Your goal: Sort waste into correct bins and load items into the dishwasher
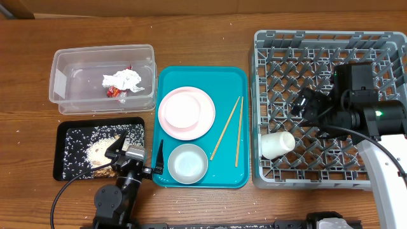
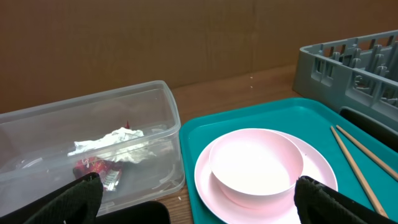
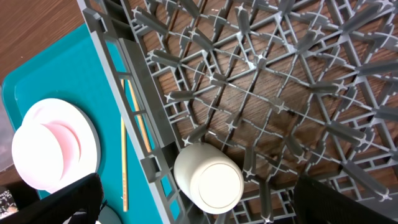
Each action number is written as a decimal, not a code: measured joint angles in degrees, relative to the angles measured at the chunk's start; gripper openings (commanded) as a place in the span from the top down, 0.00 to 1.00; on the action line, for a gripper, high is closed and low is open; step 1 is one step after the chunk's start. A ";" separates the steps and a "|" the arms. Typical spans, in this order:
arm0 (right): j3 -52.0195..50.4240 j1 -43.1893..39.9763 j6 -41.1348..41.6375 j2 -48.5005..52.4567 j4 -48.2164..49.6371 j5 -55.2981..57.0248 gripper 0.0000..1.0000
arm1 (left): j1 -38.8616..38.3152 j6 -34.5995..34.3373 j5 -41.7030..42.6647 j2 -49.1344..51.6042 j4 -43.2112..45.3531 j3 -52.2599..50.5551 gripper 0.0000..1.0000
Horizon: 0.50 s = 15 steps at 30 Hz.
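Note:
The crumpled white napkin point(image 1: 124, 79) and red wrapper point(image 1: 113, 93) lie in the clear tub point(image 1: 63, 102). Rice and brown scraps point(image 1: 95, 152) lie in the black tray point(image 1: 67, 127). The pink plate point(image 1: 186, 112), pale bowl point(image 1: 187, 163) and two chopsticks point(image 1: 229, 130) rest on the teal tray. The white cup point(image 1: 278, 144) lies on its side in the grey rack point(image 1: 331, 38). My left gripper point(image 1: 137, 152) is open and empty, straddling the gap between black tray and teal tray; the bowl point(image 2: 255, 165) sits ahead. My right gripper point(image 3: 208, 208) is open above the cup point(image 3: 208, 177).
The teal serving tray point(image 1: 241, 83) sits between the bins and the rack. The rack's left wall point(image 3: 134, 118) stands between the cup and the chopsticks point(image 3: 124, 155). Upright pegs cover the rack floor. A black cable point(image 1: 63, 191) trails from the left arm.

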 measured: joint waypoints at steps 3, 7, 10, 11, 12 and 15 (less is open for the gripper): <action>0.00 -0.02 -0.13 0.00 0.17 0.00 0.00 | 0.00 0.00 0.00 0.00 0.00 0.00 0.00; 0.00 0.00 0.81 0.00 1.86 -0.92 0.00 | 0.00 0.00 0.00 0.00 0.00 0.00 0.00; 0.00 0.00 2.16 0.00 7.08 -4.81 0.18 | 0.00 0.00 0.00 0.00 0.02 0.00 0.00; 0.00 0.04 2.21 0.00 9.05 -7.23 0.25 | 0.00 0.00 -0.02 0.00 0.02 0.00 0.00; 0.00 0.22 2.25 0.07 10.78 -9.20 0.27 | 0.00 0.00 0.00 0.02 0.02 0.00 0.00; 0.02 3.93 3.06 0.90 12.46 -12.76 0.26 | 0.00 0.00 0.00 0.00 0.02 0.00 0.00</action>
